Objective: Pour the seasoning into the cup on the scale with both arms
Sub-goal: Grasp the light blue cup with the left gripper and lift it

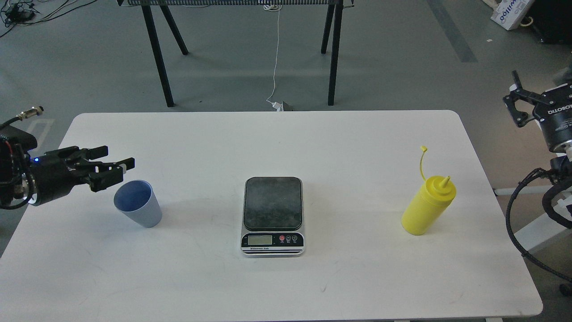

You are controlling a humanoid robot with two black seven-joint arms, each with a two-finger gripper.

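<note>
The light-blue cup [137, 209] stands upright on the left of the white table [339, 143]. The scale [273, 203] lies at the table's middle with nothing on its dark plate. The yellow seasoning bottle [428, 206] stands on the right, its nozzle uncapped and its cap strap sticking up. My left gripper [117, 164] is open, pointing right, just above and left of the cup's rim and not touching it. My right gripper [514, 100] is open and empty beyond the table's right edge, well above and right of the bottle.
Black trestle legs [157, 53] and a white cable [276, 58] stand on the floor behind the table. A cardboard box [509, 12] lies at the far right. Black cables [514, 214] hang from my right arm beside the table's right edge.
</note>
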